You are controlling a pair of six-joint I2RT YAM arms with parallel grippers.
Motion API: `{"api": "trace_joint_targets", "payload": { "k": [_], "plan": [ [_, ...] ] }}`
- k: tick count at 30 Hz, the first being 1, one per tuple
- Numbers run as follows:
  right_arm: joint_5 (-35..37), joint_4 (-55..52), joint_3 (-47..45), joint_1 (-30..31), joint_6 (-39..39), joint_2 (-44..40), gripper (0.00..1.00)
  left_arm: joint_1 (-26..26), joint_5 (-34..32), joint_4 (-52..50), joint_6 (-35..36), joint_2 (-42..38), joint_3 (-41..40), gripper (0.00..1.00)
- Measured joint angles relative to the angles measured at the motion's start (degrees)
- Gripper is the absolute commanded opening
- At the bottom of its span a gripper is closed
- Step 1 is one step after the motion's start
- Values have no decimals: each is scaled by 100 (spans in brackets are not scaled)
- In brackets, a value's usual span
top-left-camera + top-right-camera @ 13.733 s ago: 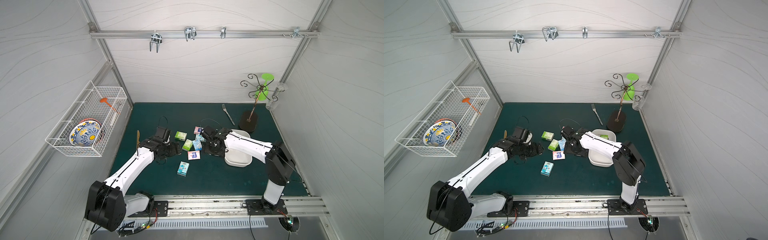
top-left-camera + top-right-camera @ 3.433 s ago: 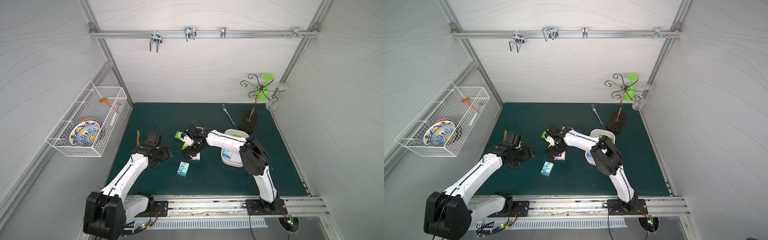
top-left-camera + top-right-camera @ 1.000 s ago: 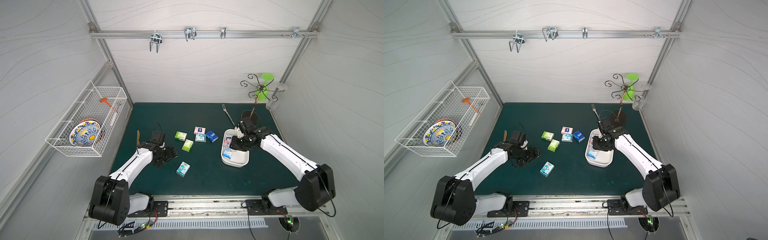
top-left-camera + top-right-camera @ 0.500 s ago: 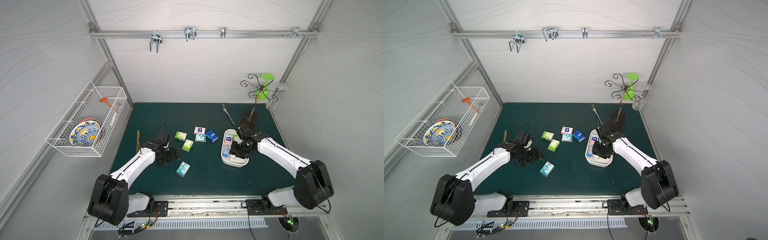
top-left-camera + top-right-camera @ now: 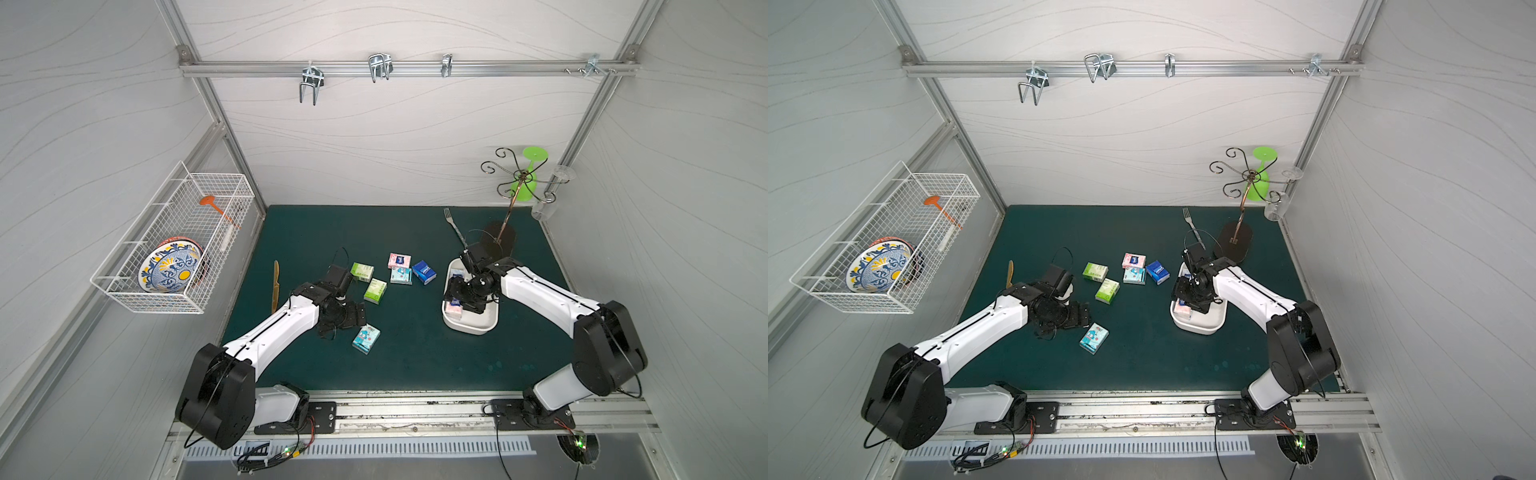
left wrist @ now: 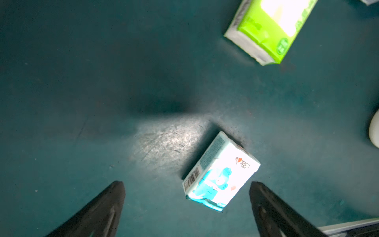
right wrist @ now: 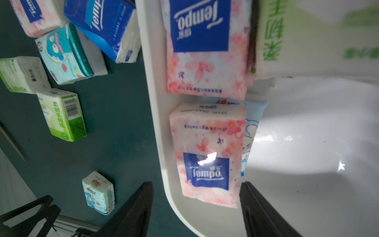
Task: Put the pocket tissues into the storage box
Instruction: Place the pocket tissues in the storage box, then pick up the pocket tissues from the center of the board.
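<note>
Right wrist view: the right claw [image 7: 196, 185] hangs spread over the box [image 7: 155, 102]. Its tips stand either side of a pink packet [image 7: 207, 153] at lower centre without touching it, so I judge that one is already let go. Further up the frame lie a second pink packet [image 7: 205, 51], a pale blue packet [image 7: 253, 123] tucked under the first, and a blurred green packet [image 7: 307, 41] at upper right. At least four are in.

In the left wrist view the left claw [image 6: 186, 184] is spread wide and empty over the desk [image 6: 82, 82]. A light blue packet [image 6: 219, 174] lies just ahead, at lower centre, not gripped.

In a top view six packets lie outside the box, near the middle of the desk: that light blue one, a green packet [image 5: 362, 272], its green neighbour [image 5: 375, 291], and a cluster [image 5: 401, 275] of three. By my count, under half is done.
</note>
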Motion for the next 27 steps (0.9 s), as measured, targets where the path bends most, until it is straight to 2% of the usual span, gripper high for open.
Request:
{"api": "trace_joint_targets", "payload": {
  "k": [11, 22, 25, 27],
  "plan": [
    [356, -317, -142, -332, -166, -1325, 84, -1067, -509, -107, 627, 577, 461, 99],
    [382, -382, -400, -393, -192, -1517, 86, -1617, -935, -334, 1117, 1283, 708, 97],
    [361, -378, -400, -400, -199, -1517, 87, -1751, -1049, -337, 1139, 1373, 708, 88],
    [352, -378, -400, -400, -210, -1519, 87, -1781, -1086, -337, 1137, 1449, 708, 86]
  ]
}}
